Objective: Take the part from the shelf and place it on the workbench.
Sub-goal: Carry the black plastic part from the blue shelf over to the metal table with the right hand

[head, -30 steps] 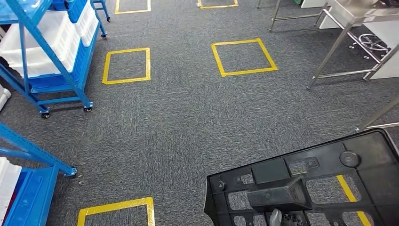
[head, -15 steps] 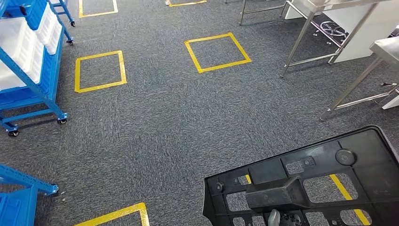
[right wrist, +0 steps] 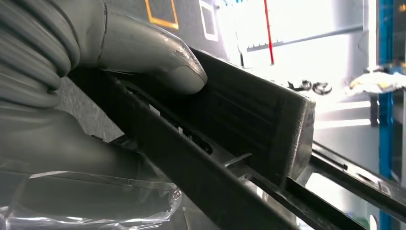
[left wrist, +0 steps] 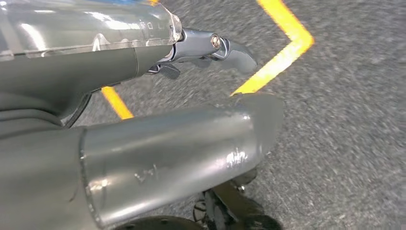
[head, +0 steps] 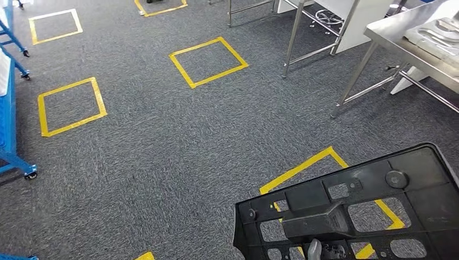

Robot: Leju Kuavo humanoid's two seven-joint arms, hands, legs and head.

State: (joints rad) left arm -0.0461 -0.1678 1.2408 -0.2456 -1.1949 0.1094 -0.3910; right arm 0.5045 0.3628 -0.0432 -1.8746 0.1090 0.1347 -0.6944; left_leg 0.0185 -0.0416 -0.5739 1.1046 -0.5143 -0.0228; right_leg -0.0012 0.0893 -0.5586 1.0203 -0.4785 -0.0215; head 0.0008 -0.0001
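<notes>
Right hand point(right wrist: 110, 72) has its thumb clamped on that big black plastic part point(head: 357, 208), left hand point(left wrist: 158, 139) hangs with fingers apart holding nothing, so I reckon a one-sided grip could let it swing into a steel table point(head: 403, 35) leg.

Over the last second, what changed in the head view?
The camera swung toward the robot's right: the blue racks slid to the left edge, the steel workbench came into view upper right, and a new yellow floor square appeared under the part. The black part stayed put in the frame, the right hand still gripping it.
</notes>
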